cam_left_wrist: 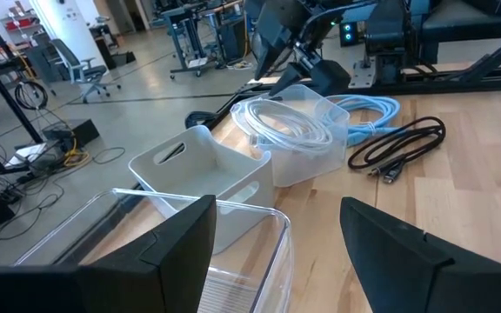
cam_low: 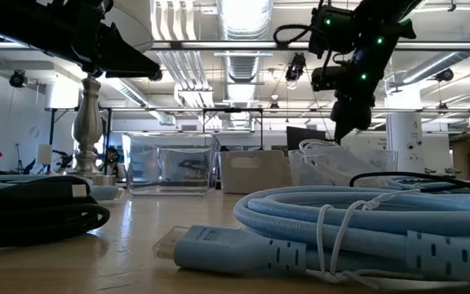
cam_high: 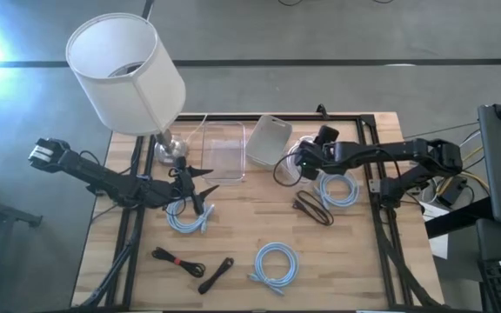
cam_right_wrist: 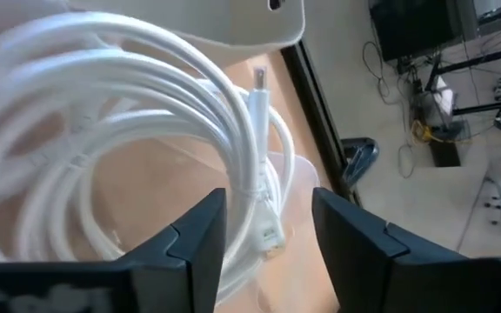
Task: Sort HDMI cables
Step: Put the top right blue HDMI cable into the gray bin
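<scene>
Lying nearest the front edge of the surface [cam_high: 233, 217] are a blue coil [cam_high: 275, 263] and two black bundles [cam_high: 178, 258], [cam_high: 217, 274], all well apart from both arms. Farther in, a second blue coil [cam_high: 188, 217] sits just below the left gripper [cam_high: 200, 189], whose fingers [cam_left_wrist: 181, 239] stand wide apart with nothing between them; that coil is beneath them, not held. The left wrist view looks past those fingers over the rim of a large clear tub [cam_high: 224, 148] toward a white bin [cam_left_wrist: 200, 174]. On the right side, a third black bundle [cam_high: 313, 209] lies loose, and beside it a third blue coil [cam_high: 338, 189] rests under the right arm. Beyond these, the right gripper [cam_high: 304, 162] hangs over a small clear tub [cam_left_wrist: 307, 139] that holds a white coil [cam_right_wrist: 103, 113]. In the right wrist view its fingers [cam_right_wrist: 198, 230] are parted, and the white coil shows straight ahead of the gap, with one white plug [cam_right_wrist: 263, 230] pointing between the tips; whether the tips touch it cannot be told. Farthest back stand the white bin and a lamp [cam_high: 127, 74], at the rear left of the surface.
</scene>
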